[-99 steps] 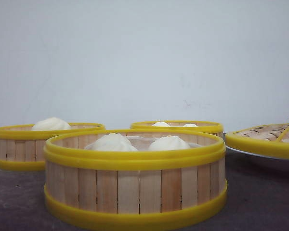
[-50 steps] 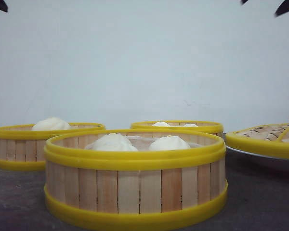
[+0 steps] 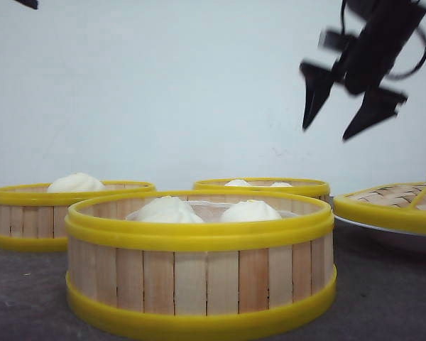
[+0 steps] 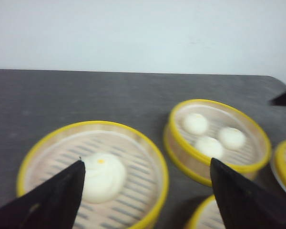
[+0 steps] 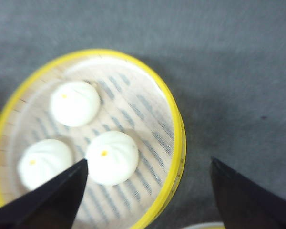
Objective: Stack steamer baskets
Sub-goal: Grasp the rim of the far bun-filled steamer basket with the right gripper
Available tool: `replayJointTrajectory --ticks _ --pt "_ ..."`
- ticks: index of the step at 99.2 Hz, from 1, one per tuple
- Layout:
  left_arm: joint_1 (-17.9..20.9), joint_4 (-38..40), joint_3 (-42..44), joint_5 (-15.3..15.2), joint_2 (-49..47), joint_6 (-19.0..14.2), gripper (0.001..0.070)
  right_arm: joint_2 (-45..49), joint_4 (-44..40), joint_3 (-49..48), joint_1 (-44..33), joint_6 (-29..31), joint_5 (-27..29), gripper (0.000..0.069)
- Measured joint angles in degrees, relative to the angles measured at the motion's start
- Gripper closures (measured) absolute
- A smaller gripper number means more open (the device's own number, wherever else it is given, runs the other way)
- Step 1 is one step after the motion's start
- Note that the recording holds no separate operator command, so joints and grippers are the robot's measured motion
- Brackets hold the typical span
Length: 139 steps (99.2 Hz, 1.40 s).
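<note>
Three steamer baskets stand on the dark table. The nearest steamer basket (image 3: 199, 280) holds white buns. The left one (image 3: 21, 220) holds a single bun and lies under my left gripper (image 4: 146, 162), which hangs open and empty above that basket (image 4: 133, 167). The back basket (image 3: 298, 189) carries three buns. My right gripper (image 3: 328, 129) hovers high above the back basket's right side, open and empty. In the right wrist view its jaws (image 5: 148, 162) straddle that basket's (image 5: 133, 109) rim. Only a dark fingertip (image 3: 27, 3) of the left gripper shows in the front view.
A woven bamboo lid with a yellow rim (image 3: 397, 202) rests on a white plate (image 3: 383, 234) at the right. A pale wall stands behind the table. Dark tabletop (image 4: 86, 95) stretches beyond the baskets.
My right gripper has come down from the top right edge into full view above the back basket. The left fingertip at the top left has shifted slightly right.
</note>
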Motion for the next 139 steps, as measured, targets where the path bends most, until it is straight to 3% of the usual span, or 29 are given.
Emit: replayJointTrajectory --ticks 28,52,79,98,139 --pt "-3.2 -0.1 0.0 0.8 0.0 -0.1 0.02 8.0 2.8 0.0 0.4 0.2 0.2 0.0266" --pt "-4.7 -0.1 0.0 0.8 -0.1 -0.1 0.02 10.2 3.5 0.1 0.4 0.2 1.8 0.0458" --pt "-4.9 -0.1 0.0 0.8 -0.2 -0.1 0.02 10.6 3.4 0.2 0.4 0.9 3.2 0.0603" --pt "-4.9 -0.1 0.0 0.8 -0.2 -0.1 0.02 10.6 3.3 0.2 0.6 1.0 4.7 0.0652" --pt "-4.9 -0.1 0.0 0.8 -0.2 -0.1 0.02 11.1 1.4 3.9 0.7 3.2 7.2 0.0654"
